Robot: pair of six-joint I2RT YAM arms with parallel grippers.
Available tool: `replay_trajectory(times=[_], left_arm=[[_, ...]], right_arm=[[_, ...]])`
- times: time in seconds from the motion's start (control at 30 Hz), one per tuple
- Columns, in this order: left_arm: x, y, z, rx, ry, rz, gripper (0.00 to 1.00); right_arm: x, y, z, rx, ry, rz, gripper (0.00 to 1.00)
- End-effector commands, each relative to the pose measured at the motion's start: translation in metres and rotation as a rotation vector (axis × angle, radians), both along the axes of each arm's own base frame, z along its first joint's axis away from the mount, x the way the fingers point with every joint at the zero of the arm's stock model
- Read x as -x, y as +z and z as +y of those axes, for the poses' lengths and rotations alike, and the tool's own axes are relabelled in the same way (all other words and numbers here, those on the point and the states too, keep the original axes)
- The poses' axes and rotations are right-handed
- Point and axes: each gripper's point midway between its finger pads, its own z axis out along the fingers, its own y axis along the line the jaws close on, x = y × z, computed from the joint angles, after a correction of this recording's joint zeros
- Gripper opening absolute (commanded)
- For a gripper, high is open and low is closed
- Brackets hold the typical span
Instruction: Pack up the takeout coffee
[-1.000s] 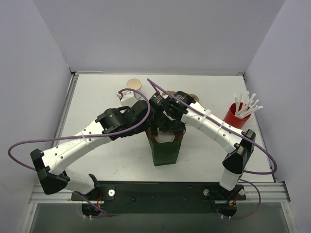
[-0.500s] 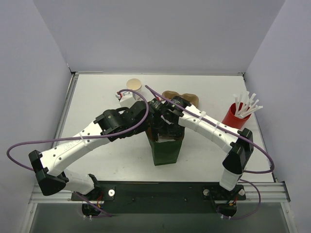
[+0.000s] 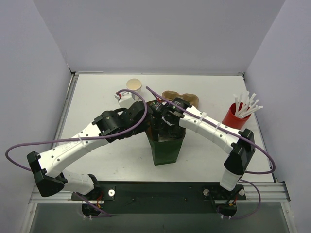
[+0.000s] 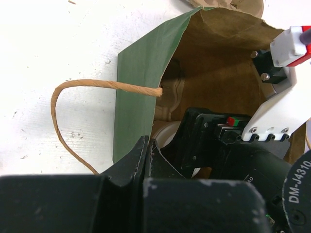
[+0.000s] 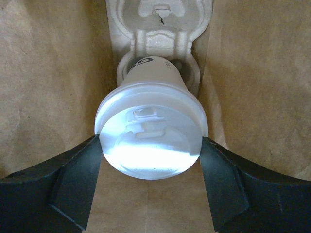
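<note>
Green paper bag (image 3: 166, 148) stands upright in the middle of the bench (image 3: 97, 97), mouth open, brown kraft showing inside, and both arms are crowded over it. Down the right wrist view we go: the takeout coffee (image 5: 150, 138) sits deep inside the bag, white lid facing straight up at the camera. The right gripper (image 5: 150, 150) has its dark fingers (image 5: 73, 179) spread wide, one on each side of the lid's rim, clasping the cup between them. Below the cup's base lies a pale moulded pulp tray (image 5: 158, 24) on the bag's floor; whether the cup touches it I cannot tell.

Over on the left wrist view, the left gripper (image 4: 147, 145) is pressed together right at the bag's rim, pinching the green wall as far as I can see. A twisted paper handle (image 4: 73, 92) loops out over the bench beside it.

Behind the bag sit a brown cardboard carrier (image 3: 182, 95) and an open paper cup (image 3: 133, 86). Far right, well apart, stands the red cup of white straws (image 3: 235, 116).
</note>
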Motion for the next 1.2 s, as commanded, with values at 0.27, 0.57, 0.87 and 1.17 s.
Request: replay_trajectory(times=[0.27, 0.57, 0.87, 1.17], left_arm=[[-0.001, 0.014, -0.001, 0.051, -0.006, -0.025, 0.00], [-0.001, 0.012, -0.004, 0.049, -0.015, -0.023, 0.00], [-0.002, 0.013, -0.006, 0.053, -0.021, -0.025, 0.00], [-0.002, 0.013, -0.004, 0.050, -0.019, -0.025, 0.00]], right_arm=[[0.005, -0.006, -0.010, 0.012, -0.017, 0.015, 0.49], [0.011, 0.001, -0.004, -0.022, 0.023, 0.030, 0.49], [0.020, -0.019, -0.008, 0.023, 0.036, 0.075, 0.49], [0.019, -0.029, -0.009, 0.052, 0.060, 0.099, 0.49]])
